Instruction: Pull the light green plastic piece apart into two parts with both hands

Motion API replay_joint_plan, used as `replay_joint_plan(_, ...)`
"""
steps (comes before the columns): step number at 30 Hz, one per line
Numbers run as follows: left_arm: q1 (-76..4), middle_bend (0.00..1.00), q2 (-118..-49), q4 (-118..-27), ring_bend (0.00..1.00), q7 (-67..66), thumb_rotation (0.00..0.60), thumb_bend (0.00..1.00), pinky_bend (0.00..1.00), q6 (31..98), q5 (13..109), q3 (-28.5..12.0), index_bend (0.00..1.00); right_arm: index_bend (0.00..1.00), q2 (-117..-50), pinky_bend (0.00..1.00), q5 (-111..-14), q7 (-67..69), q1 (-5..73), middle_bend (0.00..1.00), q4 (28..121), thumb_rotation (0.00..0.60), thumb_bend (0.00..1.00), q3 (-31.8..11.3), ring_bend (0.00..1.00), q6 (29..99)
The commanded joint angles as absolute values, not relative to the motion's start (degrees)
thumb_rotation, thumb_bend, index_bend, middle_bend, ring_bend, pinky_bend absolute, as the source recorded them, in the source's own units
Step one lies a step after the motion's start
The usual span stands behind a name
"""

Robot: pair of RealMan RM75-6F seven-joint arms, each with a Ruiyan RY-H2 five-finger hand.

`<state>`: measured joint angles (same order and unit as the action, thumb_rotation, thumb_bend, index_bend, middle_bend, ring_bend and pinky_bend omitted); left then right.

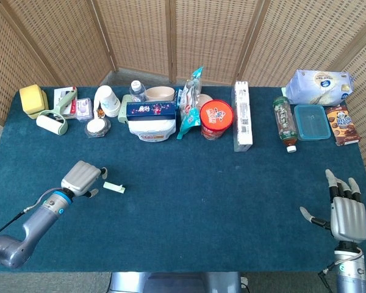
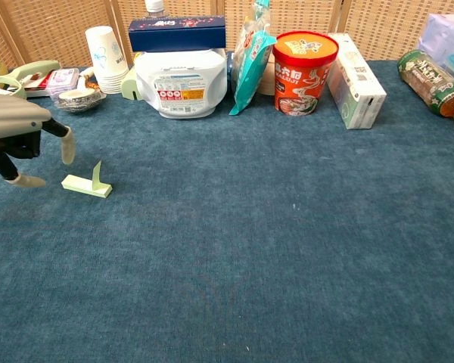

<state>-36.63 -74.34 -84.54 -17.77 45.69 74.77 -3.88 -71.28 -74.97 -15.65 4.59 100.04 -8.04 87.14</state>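
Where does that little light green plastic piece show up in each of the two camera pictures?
Head view: the light green plastic piece lies on the blue cloth at lower left, just right of the left hand.
Chest view: it sits at left, just right of the same hand.
Shared landmark: the red noodle cup, farther back and to the right of it in both.

Table cover (image 1: 189, 201): matt blue cloth, short rough nap. Light green piece (image 2: 86, 184) on it: smooth matt plastic. My left hand (image 1: 82, 179): pale grey matt shell. Screen (image 1: 171, 36) behind table: woven cane, wood posts. Red noodle cup (image 2: 306, 72): glossy printed paper.
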Motion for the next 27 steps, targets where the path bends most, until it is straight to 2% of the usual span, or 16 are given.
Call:
replay_joint_plan(1, -37.2, 1.0, -75.95, -83.02, 1.0, -17.87, 0.6, 0.25, 1.0, 45.45, 74.63, -3.55, 0.39, 0.0, -71.33, 0.03, -74.89, -15.69, 4.41, 0.22, 100.05, 0.414, 0.01, -7.99, 0.18, 87.31)
replay_joint_plan(11, -38.3, 1.0, -78.98, -80.25, 1.0, -17.46, 0.6, 0.25, 1.0, 45.23, 74.11, -3.28, 0.41, 0.0, -70.98, 0.03, -74.49, -15.25, 3.53, 0.22, 100.12, 0.414, 0.01, -7.97, 0.18, 88.08)
replay_joint_plan(27, -39.46, 1.0, -79.9, -79.63, 1.0, -18.64, 0.6, 0.25, 1.0, 45.01, 72.61, -2.91, 0.45, 0.0, -71.08, 0.03, -74.34, -14.5, 2.67, 0.22, 99.7, 0.415, 0.01, -7.83, 0.18, 88.59)
